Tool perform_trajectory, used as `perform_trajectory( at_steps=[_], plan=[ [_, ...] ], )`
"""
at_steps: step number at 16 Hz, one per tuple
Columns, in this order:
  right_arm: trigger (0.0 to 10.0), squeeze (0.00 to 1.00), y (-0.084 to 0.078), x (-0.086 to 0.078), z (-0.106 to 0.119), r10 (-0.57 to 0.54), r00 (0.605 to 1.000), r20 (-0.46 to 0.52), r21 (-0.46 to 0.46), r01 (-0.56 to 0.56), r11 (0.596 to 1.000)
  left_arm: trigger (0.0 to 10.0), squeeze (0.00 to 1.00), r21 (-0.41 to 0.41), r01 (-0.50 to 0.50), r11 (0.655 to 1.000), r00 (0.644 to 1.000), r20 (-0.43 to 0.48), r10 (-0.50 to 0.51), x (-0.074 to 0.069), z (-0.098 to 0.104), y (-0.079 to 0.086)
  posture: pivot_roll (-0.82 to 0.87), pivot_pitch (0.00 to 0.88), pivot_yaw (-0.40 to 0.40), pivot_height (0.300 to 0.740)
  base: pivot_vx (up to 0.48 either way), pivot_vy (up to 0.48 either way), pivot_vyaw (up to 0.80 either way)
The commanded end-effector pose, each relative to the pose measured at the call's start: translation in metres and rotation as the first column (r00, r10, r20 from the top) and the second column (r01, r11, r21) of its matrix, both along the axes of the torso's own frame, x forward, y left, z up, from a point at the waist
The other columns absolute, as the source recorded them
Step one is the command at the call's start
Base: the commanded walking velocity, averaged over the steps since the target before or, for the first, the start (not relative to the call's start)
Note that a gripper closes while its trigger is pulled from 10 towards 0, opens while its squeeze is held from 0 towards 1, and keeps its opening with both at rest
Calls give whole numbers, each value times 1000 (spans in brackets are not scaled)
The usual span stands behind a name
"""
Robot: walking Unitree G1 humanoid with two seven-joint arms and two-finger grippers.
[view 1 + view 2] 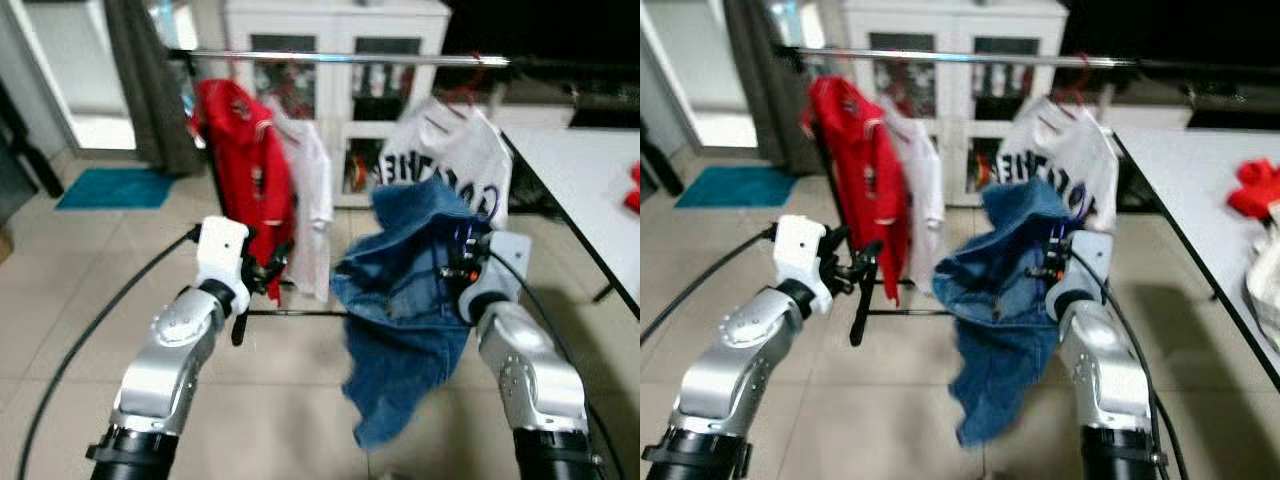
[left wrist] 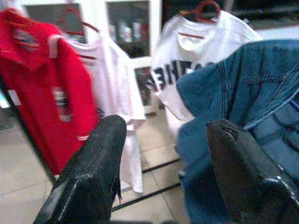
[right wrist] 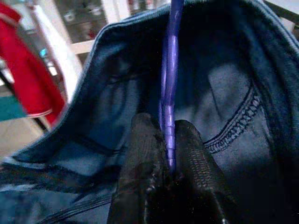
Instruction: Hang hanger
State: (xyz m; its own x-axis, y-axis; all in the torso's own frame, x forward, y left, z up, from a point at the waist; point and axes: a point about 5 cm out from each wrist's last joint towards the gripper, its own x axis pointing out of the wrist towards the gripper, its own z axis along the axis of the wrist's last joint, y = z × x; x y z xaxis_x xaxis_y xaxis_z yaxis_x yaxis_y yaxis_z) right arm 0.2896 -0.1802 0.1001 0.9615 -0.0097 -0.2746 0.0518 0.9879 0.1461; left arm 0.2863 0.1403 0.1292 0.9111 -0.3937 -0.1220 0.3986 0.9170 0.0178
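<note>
The right claw (image 3: 169, 154) grips the purple hanger (image 3: 169, 79) inside the denim garment (image 1: 410, 300); the left claw (image 2: 163, 172) is open. The heavy cloth may hide the hook, so it could miss the rail (image 1: 340, 59) above.

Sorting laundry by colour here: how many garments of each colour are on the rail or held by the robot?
Red garment on the rail: 1
White garments on the rail, one plain, one with dark lettering: 2
Blue denim garment on a purple hanger, gripped by the right hand: 1
Total: 4
</note>
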Motion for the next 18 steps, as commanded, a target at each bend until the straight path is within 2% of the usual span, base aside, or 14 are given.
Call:
perform_trajectory(
  at_steps=[1, 9, 18],
  plan=[
    [10000, 0, 6, 5, 12, 18, 998, 58, 0, -18, 1000, 10000, 0, 12, -15, 1000, 1000, 2, 15, 0, 0, 7, -66, 2, 4, 740, 341, 0, 0],
    [10000, 0, 15, 6, 15, 78, 994, 74, 2, -78, 997, 10000, 0, 13, -20, 1000, 1000, 2, 20, -1, 0, 7, -63, 1, 0, 740, 348, 0, 0],
    [10000, 0, 10, 8, 18, 51, 994, 94, 22, -53, 998, 10000, 0, 25, -1, 1000, 1000, 9, 0, 0, 2, 6, -63, 2, 11, 740, 360, 0, 0]
  ],
)
